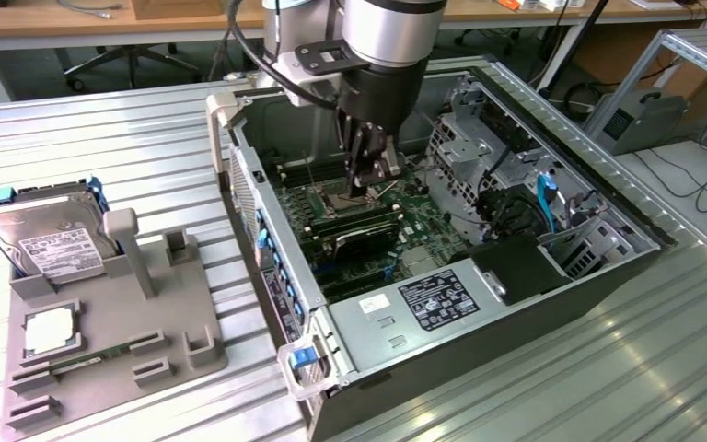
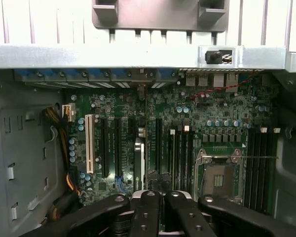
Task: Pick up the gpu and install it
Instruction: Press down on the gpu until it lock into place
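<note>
The gpu [image 1: 356, 241] is a dark flat card standing on edge in a slot of the green motherboard [image 1: 422, 221], inside the open computer case [image 1: 366, 322]. My gripper [image 1: 372, 187] hangs inside the case just above the card's far end, fingers shut together. In the wrist view the gpu [image 2: 139, 163] shows edge-on among the long black slots, running up to my black fingers [image 2: 148, 212]. It lies a little to one side of my gripper [image 2: 163, 197]. I cannot tell whether the fingertips touch the card. The empty processor socket [image 2: 219, 178] lies beside it.
A grey fixture [image 1: 108, 359] on the slatted metal table holds a silver hard drive [image 1: 49, 235], a square chip [image 1: 49, 330] and a small green memory stick [image 1: 77, 362]. The case walls, a drive cage [image 1: 477, 138], blue cables [image 1: 544, 207] and the labelled power supply [image 1: 440, 299] hem in the gripper.
</note>
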Available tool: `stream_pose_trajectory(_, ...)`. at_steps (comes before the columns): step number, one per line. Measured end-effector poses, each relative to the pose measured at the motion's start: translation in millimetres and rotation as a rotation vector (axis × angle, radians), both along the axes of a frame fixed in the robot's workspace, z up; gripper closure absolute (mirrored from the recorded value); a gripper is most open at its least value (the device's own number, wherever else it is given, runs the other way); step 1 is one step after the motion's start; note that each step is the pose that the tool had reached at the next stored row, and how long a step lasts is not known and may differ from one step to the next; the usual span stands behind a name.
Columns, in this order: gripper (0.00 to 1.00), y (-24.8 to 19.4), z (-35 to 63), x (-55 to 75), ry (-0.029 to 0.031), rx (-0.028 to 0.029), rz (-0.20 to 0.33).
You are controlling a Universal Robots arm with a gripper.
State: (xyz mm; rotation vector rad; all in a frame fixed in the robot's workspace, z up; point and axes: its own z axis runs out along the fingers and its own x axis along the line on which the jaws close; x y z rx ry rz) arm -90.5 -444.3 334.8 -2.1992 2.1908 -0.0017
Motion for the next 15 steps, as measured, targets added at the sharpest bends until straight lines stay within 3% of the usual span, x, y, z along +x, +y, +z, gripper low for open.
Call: stream_pose_trajectory(15, 0.89, 0.5, -33.8, -4.1, 0.0, -0.0001, 0.0)
